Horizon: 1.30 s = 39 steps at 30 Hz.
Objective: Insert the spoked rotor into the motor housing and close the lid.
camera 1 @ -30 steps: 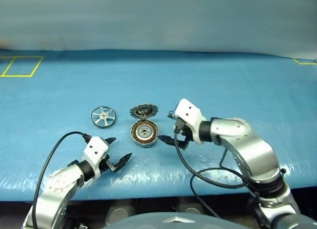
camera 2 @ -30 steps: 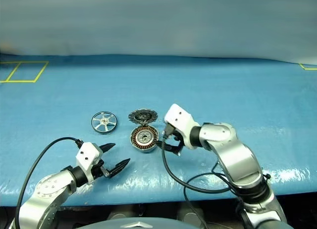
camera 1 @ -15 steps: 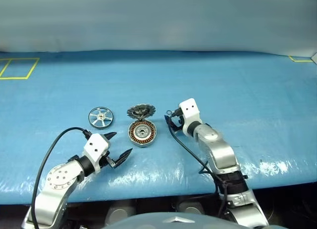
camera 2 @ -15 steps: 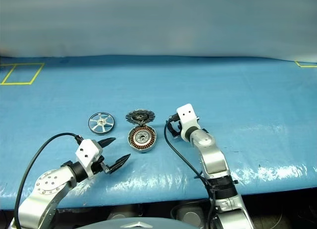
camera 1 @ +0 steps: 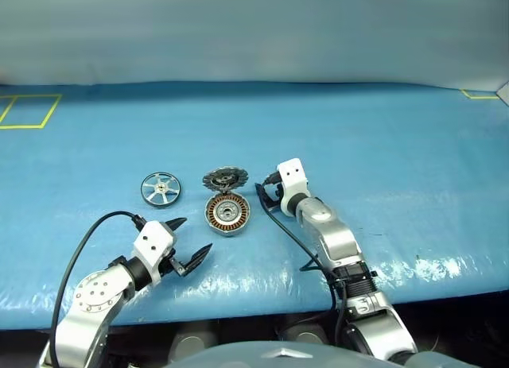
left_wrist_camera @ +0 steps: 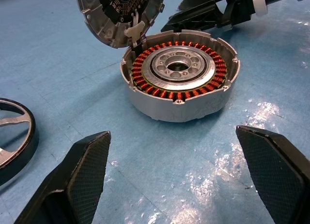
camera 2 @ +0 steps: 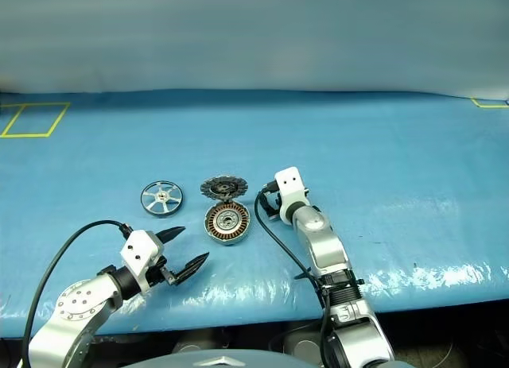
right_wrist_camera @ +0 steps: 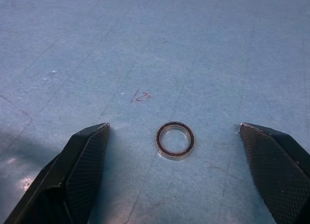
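The spoked rotor (camera 1: pixel 161 189), a flat silver wheel, lies on the blue mat to the left of the motor housing (camera 1: pixel 227 214). The housing's copper windings (left_wrist_camera: pixel 179 74) are exposed. Its lid (camera 1: pixel 225 178) stands hinged open at the far edge, dark segmented face showing. My left gripper (camera 1: pixel 192 237) hovers open just in front of and to the left of the housing, nothing between its fingers (left_wrist_camera: pixel 82 171). My right gripper (camera 1: pixel 266 197) sits low beside the housing's right side, open and empty. A small metal ring (right_wrist_camera: pixel 175 140) lies on the mat between its fingers (right_wrist_camera: pixel 77 175).
The blue mat (camera 1: pixel 382 145) covers the whole table up to its front edge near me. A yellow taped square (camera 1: pixel 28 110) marks the far left and a yellow corner (camera 1: pixel 477 94) the far right. Black cables trail from both wrists.
My right arm has stretched out and swung inward, bringing its gripper lower and closer to the housing and lid. The left gripper has stayed put, and the rotor, housing and lid are unmoved.
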Each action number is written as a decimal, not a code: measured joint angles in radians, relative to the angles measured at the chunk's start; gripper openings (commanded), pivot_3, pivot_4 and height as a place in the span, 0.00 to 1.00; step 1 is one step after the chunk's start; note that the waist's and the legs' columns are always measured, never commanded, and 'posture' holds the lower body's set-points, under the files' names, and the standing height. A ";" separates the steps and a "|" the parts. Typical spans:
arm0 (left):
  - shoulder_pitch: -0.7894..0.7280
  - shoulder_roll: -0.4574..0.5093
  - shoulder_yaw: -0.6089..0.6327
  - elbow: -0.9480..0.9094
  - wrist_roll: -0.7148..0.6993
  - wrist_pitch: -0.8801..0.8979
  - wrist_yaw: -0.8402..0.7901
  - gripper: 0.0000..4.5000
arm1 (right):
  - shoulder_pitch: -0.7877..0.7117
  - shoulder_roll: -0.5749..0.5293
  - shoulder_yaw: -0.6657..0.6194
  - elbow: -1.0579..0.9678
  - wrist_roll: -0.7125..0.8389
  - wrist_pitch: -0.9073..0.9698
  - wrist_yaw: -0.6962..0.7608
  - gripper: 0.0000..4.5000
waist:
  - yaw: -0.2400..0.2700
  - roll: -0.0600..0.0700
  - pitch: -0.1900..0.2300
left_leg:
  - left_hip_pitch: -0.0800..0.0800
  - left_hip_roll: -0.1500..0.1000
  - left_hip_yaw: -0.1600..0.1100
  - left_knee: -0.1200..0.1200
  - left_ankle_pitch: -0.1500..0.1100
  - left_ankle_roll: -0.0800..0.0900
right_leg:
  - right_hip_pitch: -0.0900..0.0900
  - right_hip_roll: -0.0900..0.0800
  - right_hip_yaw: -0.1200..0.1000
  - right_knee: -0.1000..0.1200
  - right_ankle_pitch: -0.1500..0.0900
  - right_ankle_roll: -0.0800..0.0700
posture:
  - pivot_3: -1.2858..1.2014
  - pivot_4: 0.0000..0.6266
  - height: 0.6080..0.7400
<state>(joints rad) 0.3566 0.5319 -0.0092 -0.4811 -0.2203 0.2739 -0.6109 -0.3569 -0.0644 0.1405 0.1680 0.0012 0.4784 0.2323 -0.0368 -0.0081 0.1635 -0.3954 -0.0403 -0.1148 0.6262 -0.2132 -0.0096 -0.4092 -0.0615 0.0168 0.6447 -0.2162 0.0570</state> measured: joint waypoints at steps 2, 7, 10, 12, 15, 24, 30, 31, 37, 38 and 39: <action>0.001 0.000 0.000 0.000 0.001 -0.002 0.000 1.00 | -0.007 0.000 0.002 0.009 -0.002 -0.001 -0.003 0.73 | 0.000 0.000 0.000 | 0.000 0.000 0.000 0.000 0.000 0.000 | 0.000 0.000 0.000 0.000 0.000 0.000 | 0.52 0.24 1.00; 0.000 -0.001 0.000 0.000 0.001 -0.004 -0.001 1.00 | -0.007 0.010 0.020 0.007 -0.007 0.002 -0.013 0.36 | 0.000 0.000 0.000 | 0.000 0.000 0.000 0.000 0.000 0.000 | 0.000 0.000 0.000 0.000 0.000 0.000 | 0.52 0.24 1.00; 0.000 -0.002 -0.001 0.000 0.002 -0.005 -0.001 1.00 | 0.006 0.011 0.033 -0.016 -0.013 0.011 -0.012 0.15 | 0.001 0.000 0.000 | 0.000 0.000 0.000 0.000 0.000 0.000 | 0.000 0.000 0.000 0.000 0.000 0.000 | 0.52 0.24 1.00; 0.001 -0.003 -0.001 0.000 0.002 -0.006 -0.001 1.00 | 0.032 -0.004 0.046 -0.061 -0.014 0.031 -0.007 0.15 | 0.002 0.000 0.000 | 0.000 0.000 -0.001 0.000 0.000 0.000 | 0.000 0.000 0.000 0.000 0.000 0.000 | 0.52 0.24 1.00; 0.003 -0.010 -0.001 0.000 0.004 -0.008 0.003 1.00 | 0.095 -0.071 0.080 -0.187 -0.018 0.094 0.040 0.15 | 0.003 0.000 0.000 | -0.001 0.000 0.000 0.000 0.000 0.000 | 0.000 -0.001 0.000 -0.001 0.000 0.000 | 0.52 0.24 1.00; 0.026 -0.022 0.001 0.000 0.001 -0.053 0.002 1.00 | 0.208 -0.375 0.143 -0.630 0.070 0.274 0.313 0.15 | 0.001 0.001 0.001 | -0.002 0.006 0.000 0.000 0.000 0.000 | -0.001 0.000 0.000 -0.001 -0.001 0.000 | 0.52 0.24 1.00; 0.032 -0.028 0.002 0.010 -0.027 -0.089 -0.026 1.00 | 0.147 -0.360 0.179 -0.742 0.163 0.330 0.379 0.15 | 0.003 0.001 0.001 | -0.002 0.007 0.000 0.000 -0.001 0.000 | -0.001 0.000 -0.001 -0.001 -0.001 0.000 | 0.52 0.24 1.00; 0.032 -0.030 0.001 0.012 -0.028 -0.094 -0.029 1.00 | 0.131 -0.345 0.202 -0.739 0.162 0.332 0.377 0.15 | 0.002 0.001 0.001 | -0.002 0.007 0.000 0.000 -0.001 0.000 | -0.001 0.000 -0.001 -0.001 -0.001 0.000 | 0.52 0.24 1.00; 0.033 -0.030 0.001 0.032 -0.026 -0.116 -0.039 1.00 | 0.079 -0.217 0.345 -0.597 0.117 0.313 0.314 0.15 | 0.003 0.000 0.001 | -0.003 0.007 0.000 0.000 -0.001 -0.001 | -0.002 0.000 -0.001 -0.001 -0.001 0.000 | 0.52 0.24 1.00; 0.036 -0.030 0.001 0.034 -0.026 -0.116 -0.039 1.00 | 0.071 -0.197 0.355 -0.571 0.109 0.306 0.302 0.15 | 0.004 0.000 0.001 | -0.003 0.007 0.000 0.000 -0.001 -0.001 | -0.002 0.000 -0.001 -0.001 -0.001 0.000 | 0.52 0.24 1.00; 0.038 -0.030 0.001 0.036 -0.026 -0.116 -0.039 1.00 | 0.065 -0.185 0.363 -0.553 0.101 0.296 0.292 0.15 | 0.003 0.000 0.001 | -0.003 0.007 0.000 0.000 -0.001 -0.001 | -0.002 0.000 -0.001 -0.001 0.000 0.000 | 0.52 0.24 1.00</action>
<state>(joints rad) 0.3947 0.5017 -0.0085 -0.4453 -0.2465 0.1577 -0.6497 -0.2919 -0.2491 0.5031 -0.3852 0.1025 0.7743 0.5242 -0.0335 -0.0076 0.1642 -0.3982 -0.0337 -0.1148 0.6265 -0.2141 -0.0105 -0.4110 -0.0614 0.0157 0.6432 -0.2167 0.0567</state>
